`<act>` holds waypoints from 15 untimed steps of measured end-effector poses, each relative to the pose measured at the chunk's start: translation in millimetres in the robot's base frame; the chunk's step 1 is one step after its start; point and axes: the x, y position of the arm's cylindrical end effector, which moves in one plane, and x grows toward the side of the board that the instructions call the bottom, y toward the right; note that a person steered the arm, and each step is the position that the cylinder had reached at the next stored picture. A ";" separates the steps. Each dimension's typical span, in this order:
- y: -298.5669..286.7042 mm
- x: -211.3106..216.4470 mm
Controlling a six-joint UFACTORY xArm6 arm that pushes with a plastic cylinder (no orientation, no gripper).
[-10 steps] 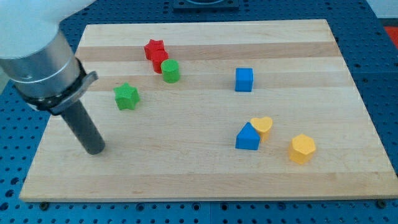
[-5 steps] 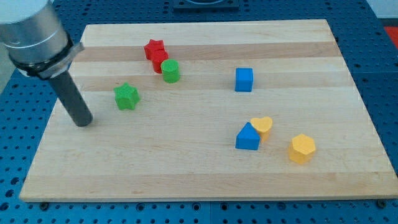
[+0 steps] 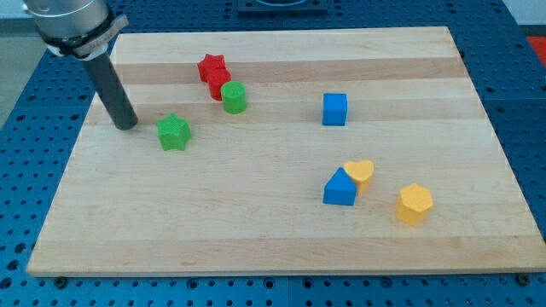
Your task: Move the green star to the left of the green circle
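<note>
Evidently my tip (image 3: 125, 124) stands just left of the small green star-shaped block (image 3: 174, 133), slightly above it, apart from it, perhaps lining up a push. That star sits lower-left of the green round block (image 3: 235, 97) on the wooden desk (image 3: 281, 230). No jaws exist here; the arm's upper part is cut off.

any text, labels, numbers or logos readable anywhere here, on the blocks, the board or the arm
None: no word, number, label or logo can be read anywhere in the camera view.
The blocks, such as the green star, green circle and blue cube, have plain coloured faces.
The wooden board shows only wood grain.
The rod ending in my tip, just to the view's left of the green star, is plain and dark.
</note>
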 end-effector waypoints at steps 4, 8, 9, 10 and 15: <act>11.6 113.3; 32.7 103.7; 32.7 74.4; 54.5 62.9; 109.7 2.0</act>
